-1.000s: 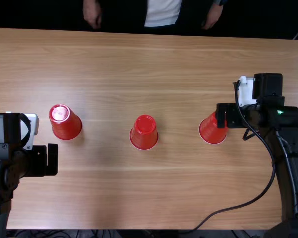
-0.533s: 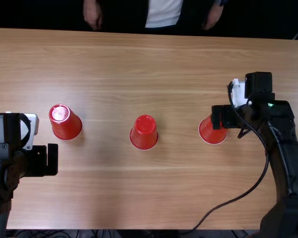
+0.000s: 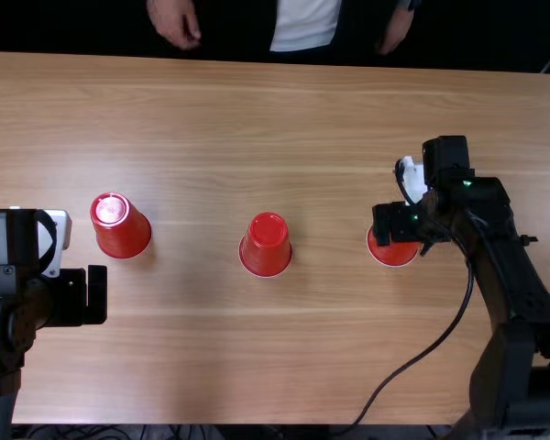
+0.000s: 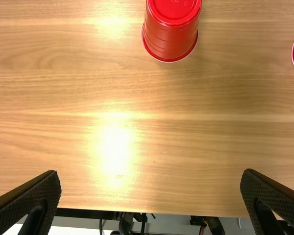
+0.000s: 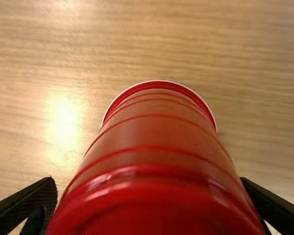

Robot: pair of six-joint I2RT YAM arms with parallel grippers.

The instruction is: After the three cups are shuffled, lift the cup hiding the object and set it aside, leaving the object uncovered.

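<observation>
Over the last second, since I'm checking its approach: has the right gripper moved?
Yes. The right gripper shifted left in the top view, farther over the right cup, which stayed put.

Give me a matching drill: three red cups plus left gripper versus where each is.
1 left red cup
2 middle red cup
3 right red cup
4 left gripper

A between the fingers of the right gripper
B open, at the wooden table near edge
C free, mid-table
D free, nearest the left arm

Pairs: 1-D, 2-C, 3-A, 4-B
</observation>
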